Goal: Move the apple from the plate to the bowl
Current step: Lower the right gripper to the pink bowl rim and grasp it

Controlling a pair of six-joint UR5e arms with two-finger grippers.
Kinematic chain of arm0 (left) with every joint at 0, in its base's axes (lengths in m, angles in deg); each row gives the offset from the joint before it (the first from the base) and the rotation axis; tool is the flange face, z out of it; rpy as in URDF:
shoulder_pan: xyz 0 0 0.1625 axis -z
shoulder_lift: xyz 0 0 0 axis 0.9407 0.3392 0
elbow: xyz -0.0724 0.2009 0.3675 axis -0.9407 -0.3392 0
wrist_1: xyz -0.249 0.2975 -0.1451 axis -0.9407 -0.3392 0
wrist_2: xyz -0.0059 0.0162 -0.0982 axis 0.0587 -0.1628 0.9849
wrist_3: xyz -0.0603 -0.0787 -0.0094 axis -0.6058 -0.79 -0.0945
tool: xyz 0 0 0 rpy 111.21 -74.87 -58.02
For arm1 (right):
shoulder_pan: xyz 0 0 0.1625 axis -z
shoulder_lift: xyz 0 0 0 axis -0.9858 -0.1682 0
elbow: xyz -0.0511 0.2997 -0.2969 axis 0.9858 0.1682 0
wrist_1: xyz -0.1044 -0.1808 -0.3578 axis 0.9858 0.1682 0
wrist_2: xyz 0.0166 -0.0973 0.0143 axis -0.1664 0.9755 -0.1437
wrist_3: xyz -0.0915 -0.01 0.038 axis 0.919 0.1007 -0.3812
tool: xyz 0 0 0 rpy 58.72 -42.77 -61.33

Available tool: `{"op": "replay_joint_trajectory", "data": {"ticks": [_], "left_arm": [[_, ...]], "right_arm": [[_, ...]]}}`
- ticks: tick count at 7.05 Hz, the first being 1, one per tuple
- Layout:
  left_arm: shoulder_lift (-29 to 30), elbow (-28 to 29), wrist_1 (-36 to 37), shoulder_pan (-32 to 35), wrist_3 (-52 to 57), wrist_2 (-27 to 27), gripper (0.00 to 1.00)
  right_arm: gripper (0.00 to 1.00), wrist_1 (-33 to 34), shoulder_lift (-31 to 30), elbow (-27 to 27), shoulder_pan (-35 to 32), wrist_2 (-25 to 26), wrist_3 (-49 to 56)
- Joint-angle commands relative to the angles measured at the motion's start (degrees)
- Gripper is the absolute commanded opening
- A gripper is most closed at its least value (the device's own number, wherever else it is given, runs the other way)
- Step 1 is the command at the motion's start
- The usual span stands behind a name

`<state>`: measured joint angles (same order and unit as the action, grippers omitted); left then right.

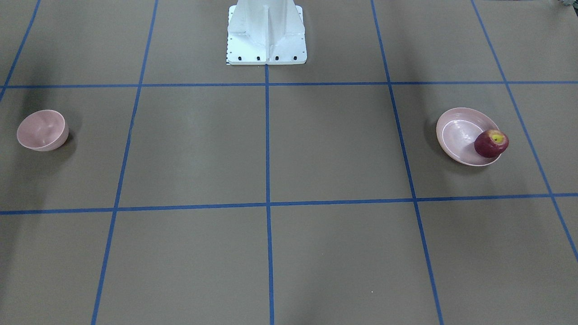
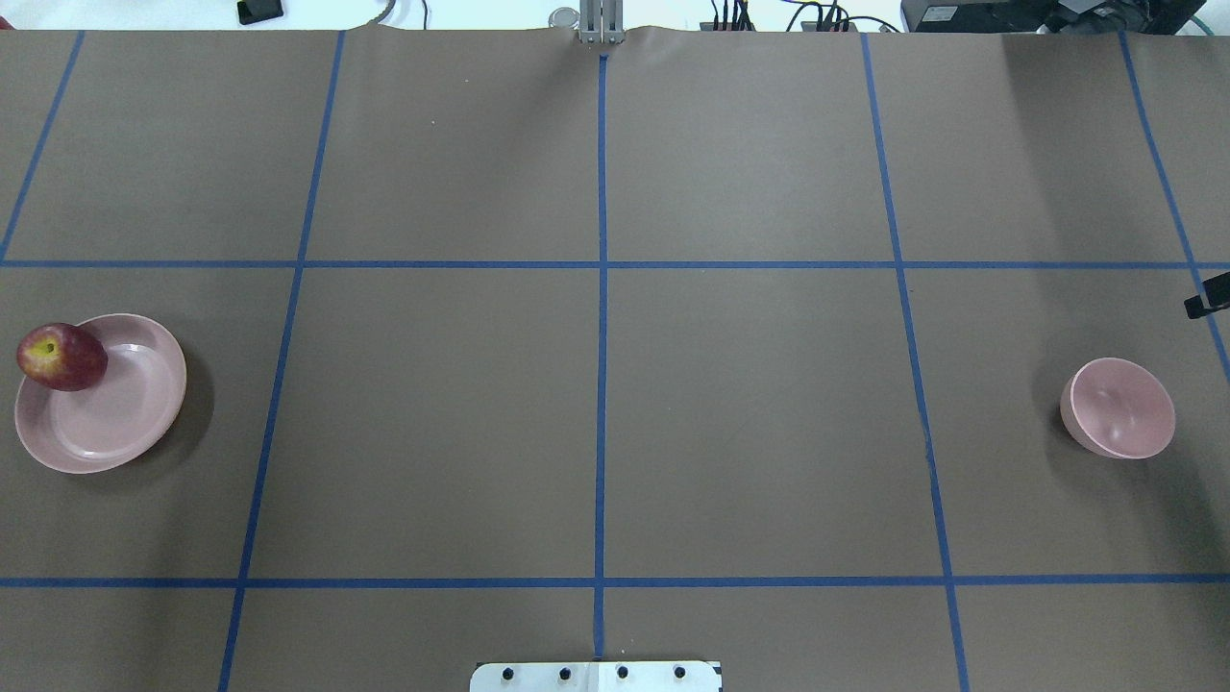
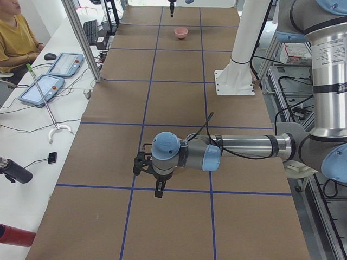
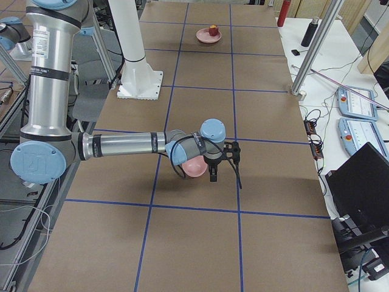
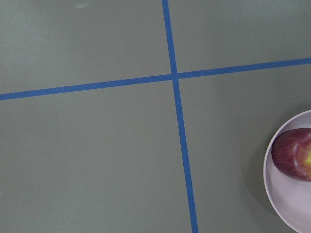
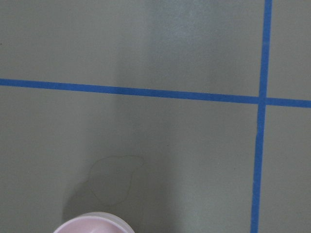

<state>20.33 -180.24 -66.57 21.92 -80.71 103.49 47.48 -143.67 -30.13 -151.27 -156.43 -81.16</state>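
Observation:
The dark red apple (image 1: pixel 491 143) sits on the pale pink plate (image 1: pixel 456 135), at the rim, on the table's left end (image 2: pixel 61 357). The left wrist view catches the apple (image 5: pixel 294 154) and the plate's rim (image 5: pixel 286 199) at its right edge. The small pink bowl (image 2: pixel 1119 408) stands empty at the table's right end (image 1: pixel 43 130). My left gripper (image 3: pixel 158 190) hangs over the table near the plate, which the arm hides in the exterior left view. My right gripper (image 4: pixel 213 175) hangs beside the bowl (image 4: pixel 196 166). I cannot tell whether either gripper is open or shut.
The white robot base (image 1: pixel 266 36) stands at the table's middle rear. Blue tape lines (image 2: pixel 602 384) grid the brown table. A small black part (image 2: pixel 1209 296) shows at the overhead view's right edge. An operator (image 3: pixel 16 27) and control pendants (image 3: pixel 62 65) are beside the table.

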Motion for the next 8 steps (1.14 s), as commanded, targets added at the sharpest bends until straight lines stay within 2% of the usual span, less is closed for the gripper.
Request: {"op": "replay_joint_trajectory", "data": {"ticks": [1,2,3,4,5,6,8], "left_arm": [[-0.01,0.24,-0.01,-0.07,0.00,0.00,0.98],[-0.09,0.33,-0.01,-0.07,0.00,0.09,0.98],[-0.18,0.42,-0.01,-0.07,0.00,0.09,0.98],[-0.27,0.60,0.07,-0.07,0.00,0.00,0.98],[-0.27,0.60,0.07,-0.07,0.00,0.00,0.98],[-0.27,0.60,0.07,-0.07,0.00,0.09,0.98],[-0.36,0.60,0.07,-0.07,0.00,0.09,0.98]], "right_arm": [[1.00,-18.52,-6.80,0.84,10.44,6.66,-13.71],[0.93,-21.36,-8.21,1.98,11.26,6.69,-13.75],[0.70,-23.13,-8.32,3.56,11.71,6.51,-13.75],[0.39,-23.32,-8.14,4.27,11.89,6.42,-13.75],[0.13,-23.33,-8.14,4.88,11.97,6.42,-13.75],[0.00,-23.33,-7.88,5.07,11.98,6.42,-13.75],[0.00,-22.80,-6.31,2.54,11.80,4.50,-14.10]]}}
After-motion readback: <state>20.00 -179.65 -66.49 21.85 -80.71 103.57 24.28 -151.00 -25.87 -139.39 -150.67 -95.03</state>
